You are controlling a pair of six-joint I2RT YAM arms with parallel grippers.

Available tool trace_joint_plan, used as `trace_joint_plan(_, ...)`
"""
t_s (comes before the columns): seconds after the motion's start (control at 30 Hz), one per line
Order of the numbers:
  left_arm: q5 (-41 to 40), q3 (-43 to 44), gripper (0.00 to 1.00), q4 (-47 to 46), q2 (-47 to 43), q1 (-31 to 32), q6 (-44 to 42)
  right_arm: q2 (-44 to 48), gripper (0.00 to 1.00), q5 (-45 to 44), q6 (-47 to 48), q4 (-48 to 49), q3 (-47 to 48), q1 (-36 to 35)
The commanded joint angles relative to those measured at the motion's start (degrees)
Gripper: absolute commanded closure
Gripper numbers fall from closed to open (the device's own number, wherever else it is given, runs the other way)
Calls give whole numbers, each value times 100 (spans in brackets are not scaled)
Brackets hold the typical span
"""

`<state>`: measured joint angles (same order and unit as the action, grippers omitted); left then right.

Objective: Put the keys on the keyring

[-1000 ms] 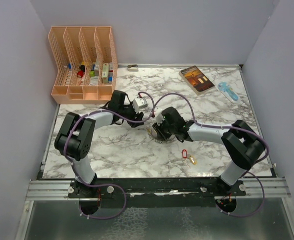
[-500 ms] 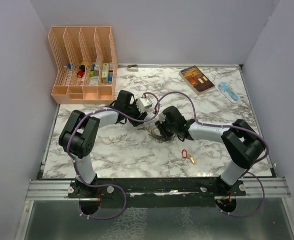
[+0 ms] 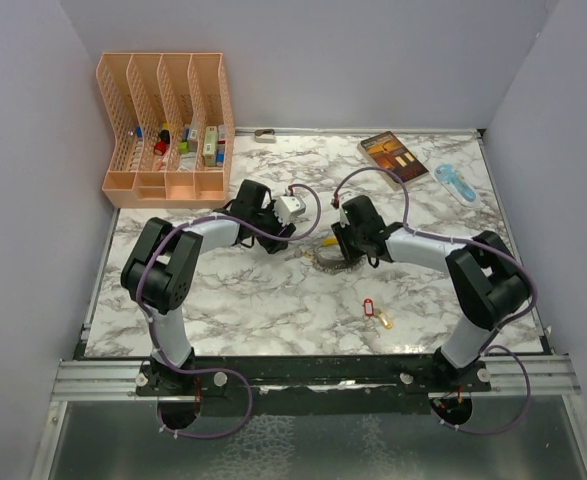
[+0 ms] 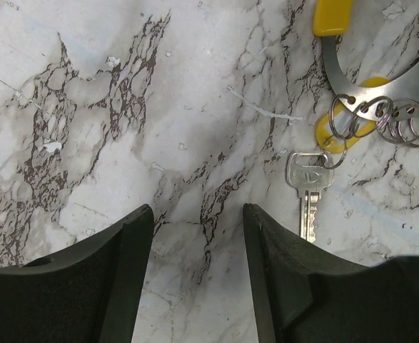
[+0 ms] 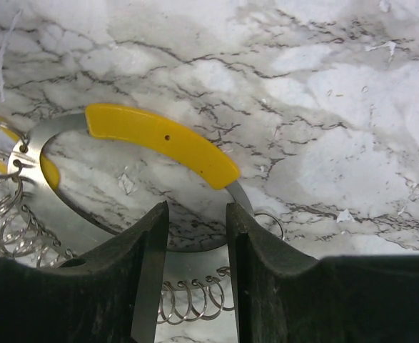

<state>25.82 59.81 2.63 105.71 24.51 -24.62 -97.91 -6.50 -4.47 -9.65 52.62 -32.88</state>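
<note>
keyring (image 5: 163, 143) flat, yellow arc slanting, key (image 4: 309, 187) blade toward left gripper (image 4: 195, 221)

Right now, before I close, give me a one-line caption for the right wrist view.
Right gripper open over the keyring, jaws straddling its metal band beside the yellow segment.

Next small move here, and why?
Probably close the right hand on the keyring: its metal band crosses the gap between that hand's open fingers, so a grip would steady it. The left hand is open over bare marble, holding nothing.
</note>
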Motion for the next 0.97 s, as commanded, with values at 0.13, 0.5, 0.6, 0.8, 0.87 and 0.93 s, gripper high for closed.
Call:
trace_joint_plan(0.13,-51,72,44,212,121,37,113,-365,62,-637,-133,-418,220,159)
trace_joint_plan(0.5,-437,245,38,112,-900,-79,183,905,0,477,-789,69,539,160)
trace_joint_plan(0.6,-612,246,4,8,-1247,-144,212,827,1,-280,-1280,-215,806,160)
trace_joint_plan(0.8,-639,93,1,-86,-1494,-332,348,821,1,-555,-1244,-220,698,159)
trace_joint_plan(0.87,-623,-4,1,-150,-1504,-378,397,1011,1,-486,-1163,120,435,159)
trace_joint_plan(0.93,-601,-64,1,-178,-1516,-414,415,1109,1,-533,-1178,213,343,159)
